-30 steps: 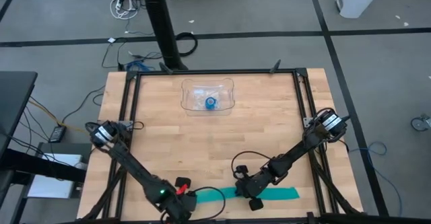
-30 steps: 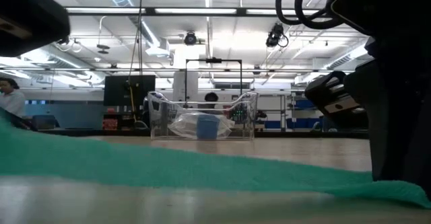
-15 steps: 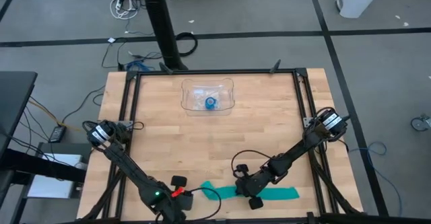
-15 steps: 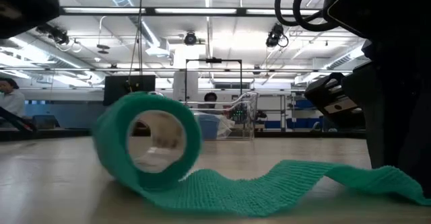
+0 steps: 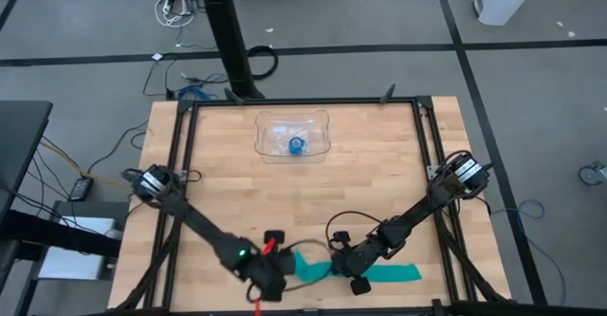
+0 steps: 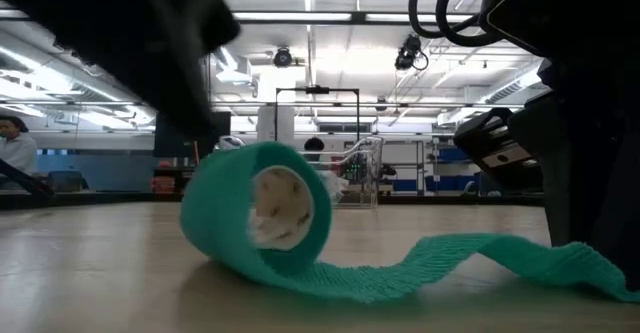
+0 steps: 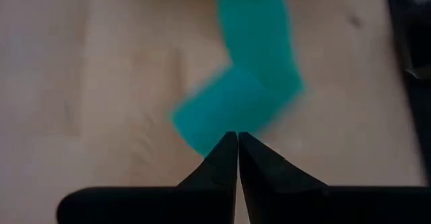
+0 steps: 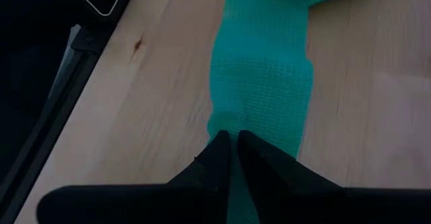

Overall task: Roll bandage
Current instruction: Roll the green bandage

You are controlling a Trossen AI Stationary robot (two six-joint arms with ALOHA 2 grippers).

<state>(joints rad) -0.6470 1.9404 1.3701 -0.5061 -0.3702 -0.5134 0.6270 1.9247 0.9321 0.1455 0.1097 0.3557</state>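
Teal bandage [image 6: 262,211] (partly rolled) beneath both shut grippers.

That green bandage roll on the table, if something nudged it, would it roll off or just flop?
The bandage would probably roll a little: its wound part sits on its curved side. Its loose tail lies rippled on the table, so the fabric looks soft and floppy, likely light. The tail runs under the right gripper, which would probably check the roll.

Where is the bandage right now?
In the high view the bandage lies along the table's near edge, right of centre, its rolled end by the left gripper and its flat strip under the right gripper.
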